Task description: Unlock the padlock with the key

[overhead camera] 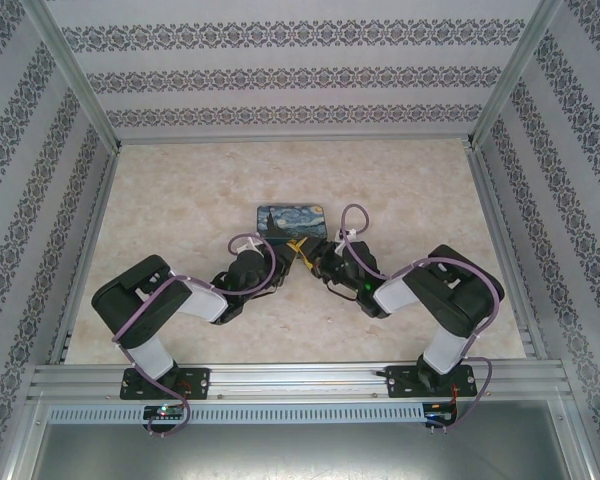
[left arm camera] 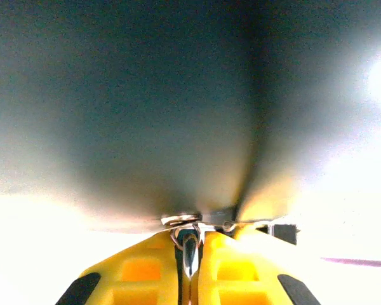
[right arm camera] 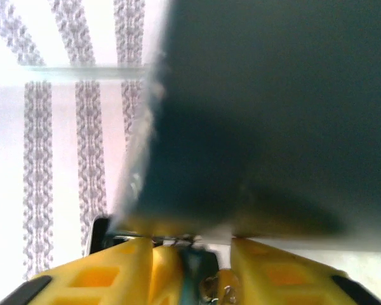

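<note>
If the right tool (right arm camera: 192, 249) shifts while apart: its fingers (right arm camera: 127, 270) straddle the left tool (left arm camera: 190, 241), so a nudge could twist the padlock (right arm camera: 193, 273) out of line.
Left tool: pressed together on the padlock, just at the box's (overhead camera: 292, 222) near edge.
Right tool: gripping nothing I can see.
Key: too blurred to pick out; if loose, it could drop beside the box.
Padlock: teal body, thin shiny wire loop, likely slippery.
Box: flat, dark painted print, on a mottled cream table (overhead camera: 180, 200).
</note>
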Robot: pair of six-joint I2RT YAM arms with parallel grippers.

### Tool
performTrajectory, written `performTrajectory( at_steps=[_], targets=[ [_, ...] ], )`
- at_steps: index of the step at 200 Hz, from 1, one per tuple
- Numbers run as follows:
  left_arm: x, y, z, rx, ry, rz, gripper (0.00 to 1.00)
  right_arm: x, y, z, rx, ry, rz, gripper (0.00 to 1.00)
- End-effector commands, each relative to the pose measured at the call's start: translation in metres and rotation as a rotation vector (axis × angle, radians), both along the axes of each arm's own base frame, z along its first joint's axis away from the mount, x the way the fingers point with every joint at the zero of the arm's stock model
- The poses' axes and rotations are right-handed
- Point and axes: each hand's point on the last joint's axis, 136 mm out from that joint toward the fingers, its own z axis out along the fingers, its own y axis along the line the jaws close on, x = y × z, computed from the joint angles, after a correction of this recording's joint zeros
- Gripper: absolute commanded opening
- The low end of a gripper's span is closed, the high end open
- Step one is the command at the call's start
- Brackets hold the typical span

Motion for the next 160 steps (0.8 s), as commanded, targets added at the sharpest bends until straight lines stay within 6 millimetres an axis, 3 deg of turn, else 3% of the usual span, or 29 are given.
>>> performTrajectory(
  at_steps=[1,39,66,107,134,160],
  targets=[
    [-0.028,-0.028,-0.001,0.008,-0.028,-0.171,0.0,-0.01,0.007,0.038,0.055,-0.115,0.079,0.47],
    [-0.027,-0.024,-0.008,0.041,-0.025,-0.165,0.0,-0.022,-0.003,0.031,0.001,-0.093,0.096,0.6],
    [-0.023,-0.021,-0.011,0.058,-0.023,-0.166,0.0,-0.034,-0.013,0.015,-0.063,-0.056,0.117,0.67],
    [-0.018,-0.013,-0.013,0.072,-0.02,-0.163,0.0,-0.063,-0.035,-0.023,-0.149,0.021,0.152,0.7],
    [-0.016,-0.01,-0.014,0.087,-0.019,-0.164,0.0,-0.073,-0.041,-0.03,-0.19,0.027,0.171,0.7],
    [-0.018,-0.006,-0.016,0.112,-0.012,-0.167,0.0,-0.075,-0.044,-0.025,-0.296,-0.002,0.2,0.69]
  ],
)
